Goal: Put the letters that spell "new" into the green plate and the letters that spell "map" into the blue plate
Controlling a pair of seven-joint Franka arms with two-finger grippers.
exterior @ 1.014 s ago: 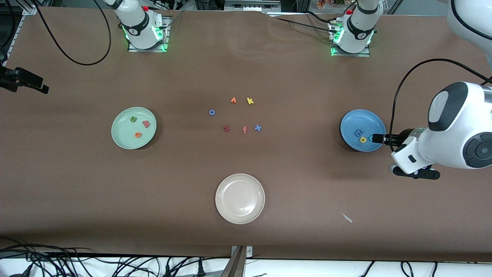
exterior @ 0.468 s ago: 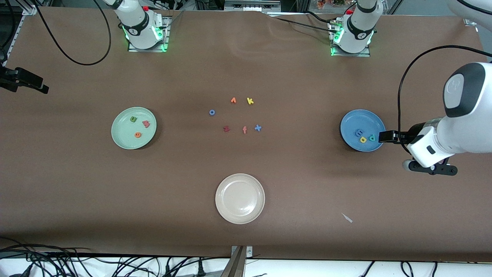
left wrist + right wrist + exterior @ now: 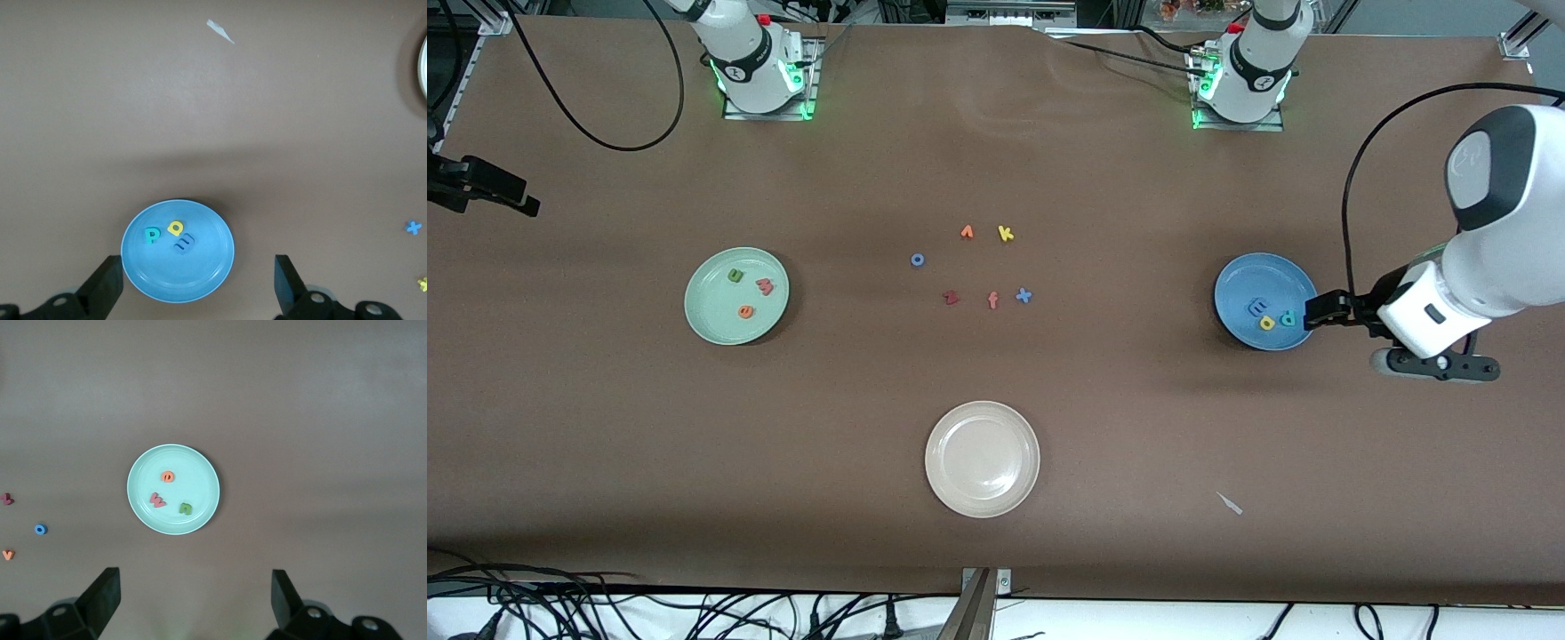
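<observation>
The green plate [image 3: 713, 313] holds the green "n" [image 3: 735, 276], the red-pink "w" [image 3: 765, 285] and the orange "e" [image 3: 744, 311]. On the blue plate [image 3: 1249, 277] lie the blue "m" [image 3: 1256, 307], the yellow "a" [image 3: 1267, 323] and the teal "p" [image 3: 1288, 317]. My left gripper [image 3: 1319, 311] hangs open and empty by that plate's edge toward the left arm's end; its wrist view shows the blue plate [image 3: 197, 275] below. My right gripper [image 3: 193, 590] is open and empty, high above the table beside the green plate [image 3: 197, 475].
A cream-white plate [image 3: 982, 459] sits nearer the front camera, mid-table. Loose letters lie in the middle: a blue "o" [image 3: 917, 260], a yellow "k" [image 3: 1006, 234], a dark red "z" [image 3: 951, 298], an orange "f" [image 3: 992, 300] and a blue "x" [image 3: 1024, 296]. A white scrap [image 3: 1230, 503] lies apart.
My left gripper has drawn back off the blue plate toward the left arm's end of the table, uncovering the teal "p". Nothing else moved.
</observation>
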